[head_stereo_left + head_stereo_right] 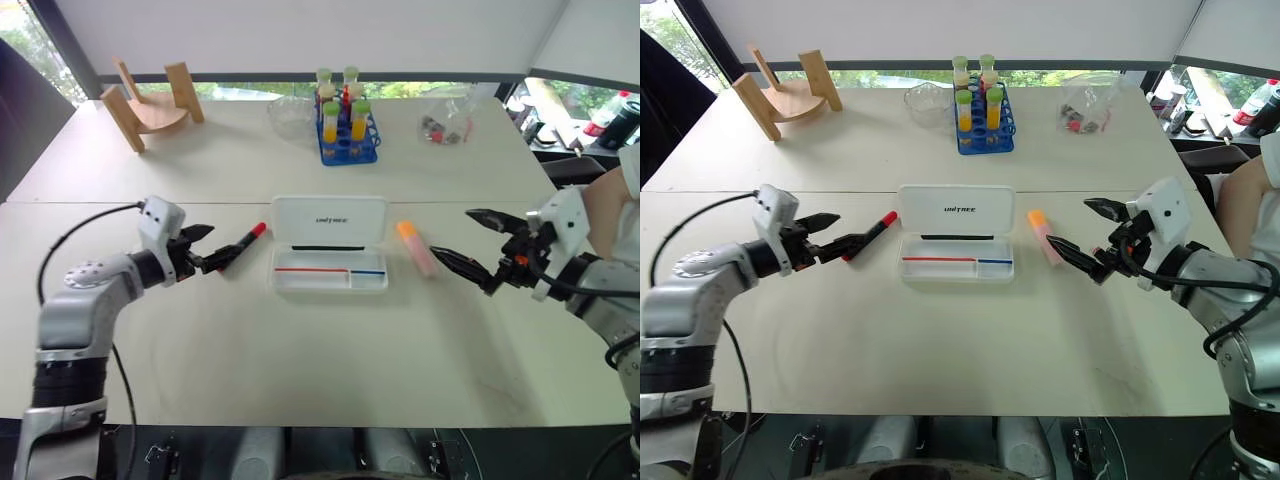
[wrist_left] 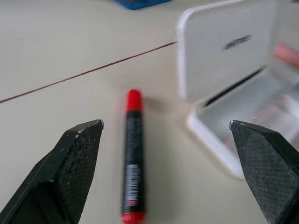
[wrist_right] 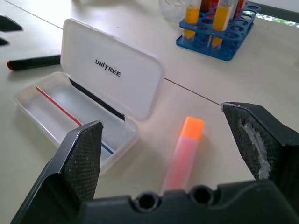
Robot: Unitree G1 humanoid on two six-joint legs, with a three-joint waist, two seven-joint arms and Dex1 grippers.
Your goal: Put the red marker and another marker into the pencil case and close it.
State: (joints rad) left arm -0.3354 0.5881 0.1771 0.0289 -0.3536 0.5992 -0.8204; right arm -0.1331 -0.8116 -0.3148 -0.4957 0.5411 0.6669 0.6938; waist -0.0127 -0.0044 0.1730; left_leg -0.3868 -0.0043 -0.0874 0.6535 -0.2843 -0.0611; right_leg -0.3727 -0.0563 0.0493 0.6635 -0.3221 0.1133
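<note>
While the head views take in the whole table (image 1: 300, 380), the left wrist view brings the red marker (image 2: 132, 154) close, lying flat on the table between the spread black fingers (image 2: 70, 168), its red cap pointing toward the pencil case (image 1: 956, 240); from the head the marker's barrel is partly hidden behind the left gripper (image 1: 835, 235), and whether a fingertip touches it is hard to tell; that gripper is wide open and holds nothing. The right wrist view shows the case's raised lid with its dark lettering and the red and blue stripes in the tray, and the pink highlighter (image 3: 183, 154) with its orange end lying just beside the case, its near end cut off by the gripper body; the right gripper (image 1: 478, 245) hovers near it, fully open and empty; both arms reach inward toward the case.
</note>
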